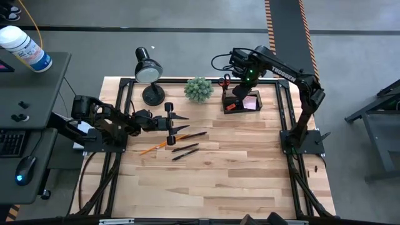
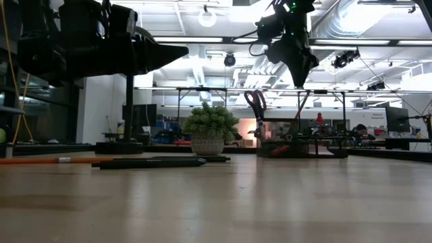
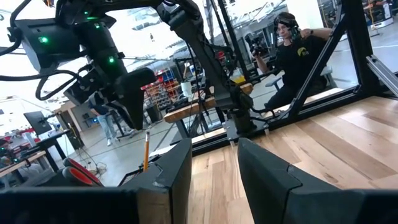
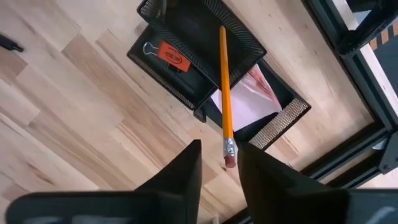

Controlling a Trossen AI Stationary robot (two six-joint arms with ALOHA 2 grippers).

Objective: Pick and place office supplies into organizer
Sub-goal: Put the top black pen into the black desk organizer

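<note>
While right gripper (image 4: 217, 163) hovers above organizer (image 4: 205, 74), jaws parted, pencil (image 4: 224, 87) dropping in — scissors (image 1: 224, 80), sticky pad (image 1: 251, 102) already inside; pens (image 1: 186, 149), another pencil remain on desk (image 1: 237, 169) by left gripper (image 1: 176, 122), part-open, empty.

Wooden table (image 1: 219, 181) bears organizer (image 1: 240, 102), pens (image 1: 185, 150), lamp (image 1: 149, 74).

Robotics lab or workshop: wooden table (image 1: 212, 169) in a black metal frame (image 1: 289, 119), exposed ceiling ducts (image 2: 364, 20) and strip lights, more rigs and cluttered benches behind, seated person (image 3: 298, 59) with headphones, hazard-striped floor tape (image 1: 275, 25).
</note>
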